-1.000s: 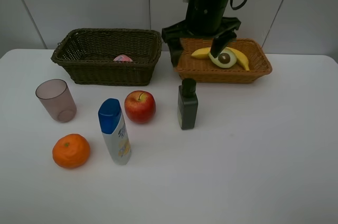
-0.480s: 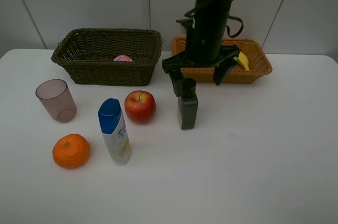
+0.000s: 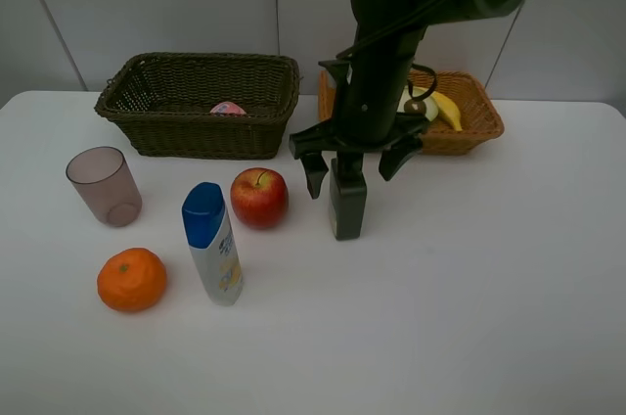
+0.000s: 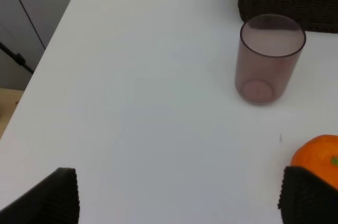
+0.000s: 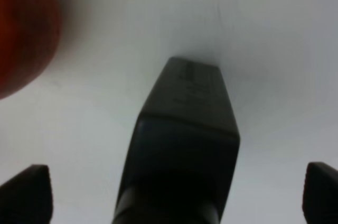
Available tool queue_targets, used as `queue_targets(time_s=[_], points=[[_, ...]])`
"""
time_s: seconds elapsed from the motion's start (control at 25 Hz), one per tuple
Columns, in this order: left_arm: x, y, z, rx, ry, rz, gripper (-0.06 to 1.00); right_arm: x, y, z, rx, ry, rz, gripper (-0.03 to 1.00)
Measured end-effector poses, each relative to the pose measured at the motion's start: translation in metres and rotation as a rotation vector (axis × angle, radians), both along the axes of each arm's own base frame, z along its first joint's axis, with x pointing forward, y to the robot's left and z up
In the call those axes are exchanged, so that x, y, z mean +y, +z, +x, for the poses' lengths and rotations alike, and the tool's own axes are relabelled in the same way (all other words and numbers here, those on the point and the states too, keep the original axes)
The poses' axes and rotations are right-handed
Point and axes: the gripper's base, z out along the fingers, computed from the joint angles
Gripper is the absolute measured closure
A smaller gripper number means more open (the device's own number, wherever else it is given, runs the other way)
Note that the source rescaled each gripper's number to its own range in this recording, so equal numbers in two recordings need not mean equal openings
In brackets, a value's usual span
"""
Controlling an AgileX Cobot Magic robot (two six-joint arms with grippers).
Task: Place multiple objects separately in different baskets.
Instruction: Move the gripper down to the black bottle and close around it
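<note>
Exterior high view tells me most: the right gripper (image 3: 350, 176) hangs over the dark green bottle (image 3: 347, 211) with its jaws spread wide either side of the cap, grasping nothing. The bottle stands upright on the table (image 3: 469, 288), in front of the orange-tan basket (image 3: 471, 137), with the red apple (image 3: 259, 197) near it. From the right wrist the bottle sits roughly centred between the two fingertips.

My worry is the bottle's shape. It is tall and narrow, so a fingertip clipping the cap on the way down would likely tip it, perhaps against the apple. A pinch taken only on the cap could let the body swing or slip. Lifted too low, it might catch the woven rim of the dark basket (image 3: 196, 133), where a small round pink object (image 3: 227, 108) already lies.

The left gripper (image 4: 182, 197) is also wide open and empty, over bare table near the cup (image 4: 270, 57) and the orange (image 4: 317, 158).

The tabletop is plain white and smooth, offering little to stop a rolling bottle. Pale grey wall panels (image 3: 176, 4) stand behind the baskets, and the left wrist view shows the table's edge with the floor beyond it.
</note>
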Motion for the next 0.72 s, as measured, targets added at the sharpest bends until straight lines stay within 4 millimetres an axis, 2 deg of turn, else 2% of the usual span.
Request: queue_targets(time_s=[0.4, 0.48, 0.6, 0.72], points=[[0.000, 0.000, 0.000, 0.000, 0.000, 0.000, -0.05, 0.003, -0.019, 0.004, 0.016, 0.000, -0.011, -0.03], [0.000, 0.000, 0.000, 0.000, 0.000, 0.000, -0.05, 0.003, -0.019, 0.004, 0.015, 0.000, -0.011, -0.01], [0.000, 0.000, 0.000, 0.000, 0.000, 0.000, -0.05, 0.003, -0.019, 0.004, 0.015, 0.000, -0.011, 0.13], [0.000, 0.000, 0.000, 0.000, 0.000, 0.000, -0.05, 0.002, -0.019, 0.003, 0.021, 0.000, -0.015, 0.44]])
